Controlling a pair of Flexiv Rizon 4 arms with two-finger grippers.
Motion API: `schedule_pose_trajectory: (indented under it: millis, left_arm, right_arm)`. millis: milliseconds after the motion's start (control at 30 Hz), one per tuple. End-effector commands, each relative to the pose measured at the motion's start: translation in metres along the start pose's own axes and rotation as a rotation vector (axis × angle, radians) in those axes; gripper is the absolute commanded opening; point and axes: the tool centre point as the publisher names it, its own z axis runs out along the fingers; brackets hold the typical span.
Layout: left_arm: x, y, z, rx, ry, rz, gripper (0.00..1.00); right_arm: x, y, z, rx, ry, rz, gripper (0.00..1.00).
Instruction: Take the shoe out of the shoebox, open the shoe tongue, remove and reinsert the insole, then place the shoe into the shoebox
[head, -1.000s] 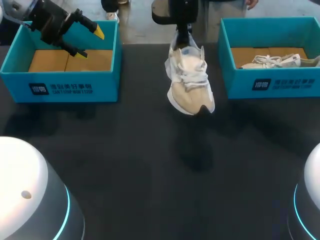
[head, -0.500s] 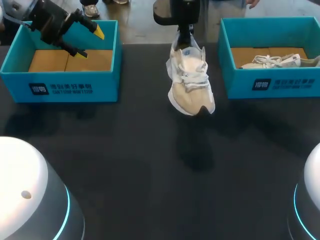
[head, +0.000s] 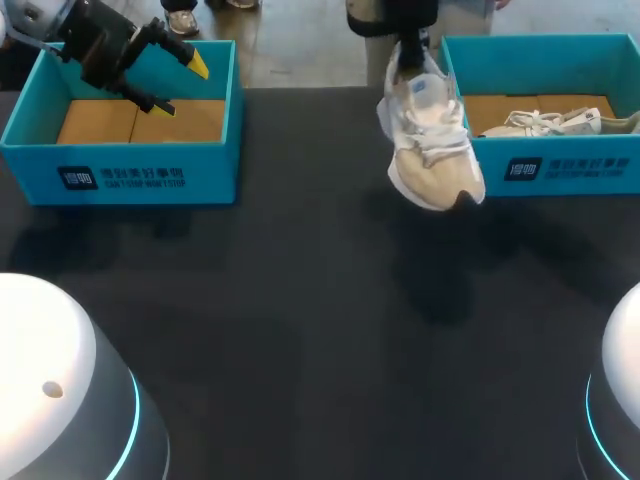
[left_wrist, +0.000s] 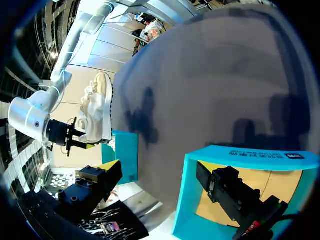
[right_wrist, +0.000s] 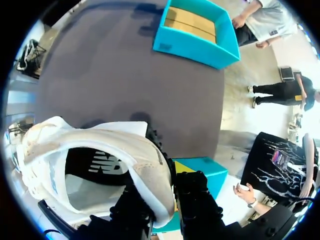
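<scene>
Above the dark grey table (head: 300, 330), beside the right teal cardboard shoebox (head: 560, 170), the beige mesh sneaker (head: 432, 150) hangs toe-down, its heel pinched by the right gripper (right_wrist: 167, 197). The left gripper (head: 180, 87) hovers spread over the left teal shoebox (head: 120, 178). This looks like the put-in step; next the sneaker needs setting down in the right shoebox

My right gripper (head: 408, 52) holds the shoe (head: 432, 145) toe-down just beside the right shoebox (head: 560, 172); my left gripper (head: 182, 87) hovers, fingers apart, over the left shoebox (head: 120, 177).
</scene>
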Motion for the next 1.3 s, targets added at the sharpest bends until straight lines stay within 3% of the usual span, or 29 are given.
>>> schedule_pose_trajectory:
  millis: [33, 267, 567, 1300]
  left_arm:
    - [0.0, 0.0, -0.001, 0.0, 0.003, 0.0, 1.0]
    - [0.0, 0.0, -0.001, 0.0, 0.003, 0.0, 1.0]
    - [0.0, 0.0, -0.001, 0.0, 0.003, 0.0, 1.0]
    - [0.0, 0.0, -0.001, 0.0, 0.003, 0.0, 1.0]
  right_arm:
    - [0.0, -0.021, -0.014, 0.003, -0.008, 0.002, 0.0]
    - [-0.01, -0.053, -0.018, 0.021, -0.009, -0.004, 0.0]
    - [-0.025, -0.088, -0.007, 0.053, -0.024, 0.025, 0.0]
    - [-0.025, -0.088, -0.007, 0.053, -0.024, 0.025, 0.0]
